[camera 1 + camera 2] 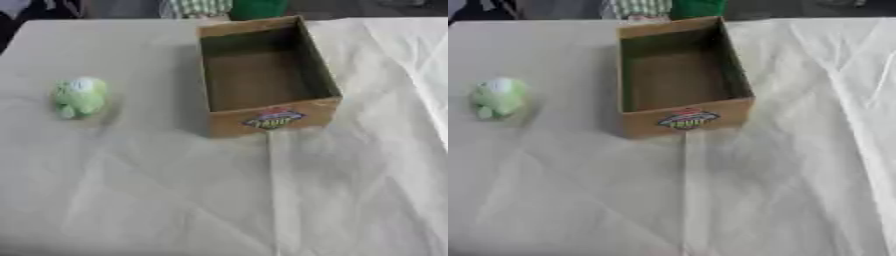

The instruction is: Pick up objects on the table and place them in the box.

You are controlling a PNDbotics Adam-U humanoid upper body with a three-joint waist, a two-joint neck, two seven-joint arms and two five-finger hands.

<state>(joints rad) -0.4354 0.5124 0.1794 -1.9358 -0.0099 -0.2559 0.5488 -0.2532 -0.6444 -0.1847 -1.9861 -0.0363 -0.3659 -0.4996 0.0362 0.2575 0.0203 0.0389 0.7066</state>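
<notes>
Pale, creased cloth is covering the table [175, 200] across almost the whole view, with a long fold line running from the box toward the near edge.

On that cloth a small light-green plush toy [80, 97] is lying well to the left of the box, apart from it and touching nothing but the cloth. It is showing a whitish patch on top and is casting a soft shadow to its right; its exact shape is too blurred to make out.

An open cardboard box [273, 119] is sitting upright right of the toy, its long sides running away from the camera. Its near wall is carrying a colourful printed label, whose words cannot be read. Its brown floor is showing, with nothing lying on it.

Beyond the box, at the table's far edge, a green-and-white striped shape [642, 8] and a solid green one [698, 8] are showing, both cut off by the top of the view.

Neither robot hand is appearing in either eye view, so whether the hands are spread, curled, or holding something cannot be told.
</notes>
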